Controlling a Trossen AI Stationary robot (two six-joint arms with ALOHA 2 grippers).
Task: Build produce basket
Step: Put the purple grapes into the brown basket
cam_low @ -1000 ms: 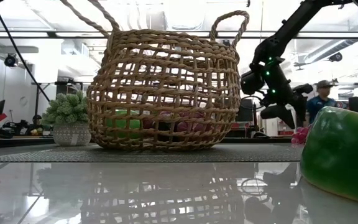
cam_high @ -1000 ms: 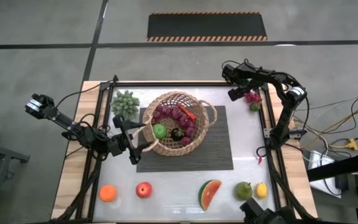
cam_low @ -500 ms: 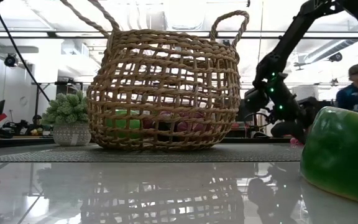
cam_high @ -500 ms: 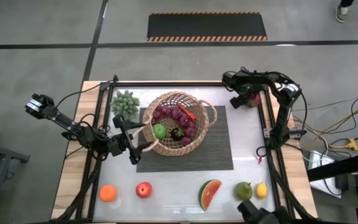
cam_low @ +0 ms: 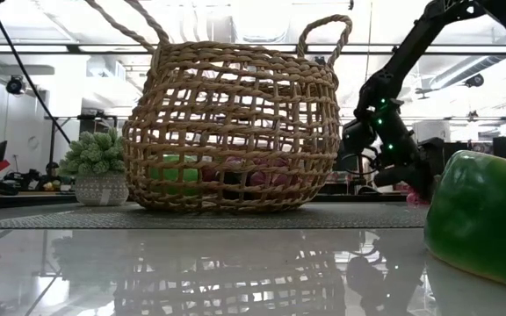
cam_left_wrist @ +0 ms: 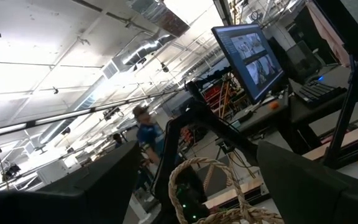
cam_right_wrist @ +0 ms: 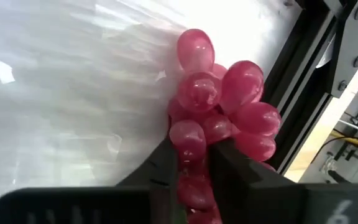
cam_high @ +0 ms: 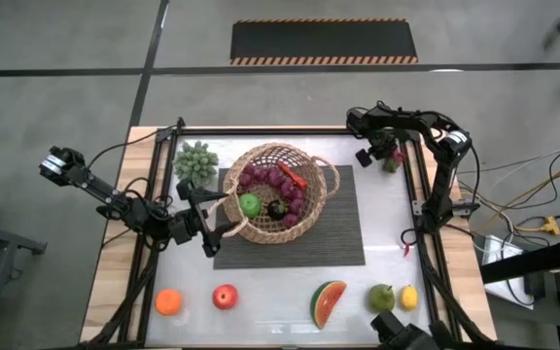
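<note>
The tan wicker basket (cam_high: 278, 190) stands on a dark ribbed mat (cam_high: 343, 233) and holds purple grapes, a green apple, a red chili pepper and a dark plum. My right gripper (cam_high: 381, 156) is down at the table's far right, shut on a pink grape bunch (cam_right_wrist: 229, 106), which also shows in the high view (cam_high: 395, 158). My left gripper (cam_high: 210, 220) is open by the basket's left side; its wrist view shows a loop handle (cam_left_wrist: 188, 180) between its fingers. An orange (cam_high: 168, 302), red apple (cam_high: 225, 297), watermelon slice (cam_high: 328, 303), pear (cam_high: 382, 297) and lemon (cam_high: 408, 297) lie along the near edge. My right gripper pinches a few grapes at one end of the bunch (cam_right_wrist: 188, 140) between its two fingers (cam_right_wrist: 163, 168). The fingers come from above, slanting toward the table's right edge. The rest of the bunch spreads beyond the fingertips, close over the white table top beside the frame rail.
A small green potted plant (cam_high: 195, 160) stands at the far left of the table. A dark frame rail (cam_high: 418, 194) runs along the right edge beside the grapes. In the low view the watermelon slice fills the right foreground.
My right gripper has gone down and a little toward the table's right edge, onto the pink grape bunch, and now stands low over the table there. The left arm and the basket have kept still.
</note>
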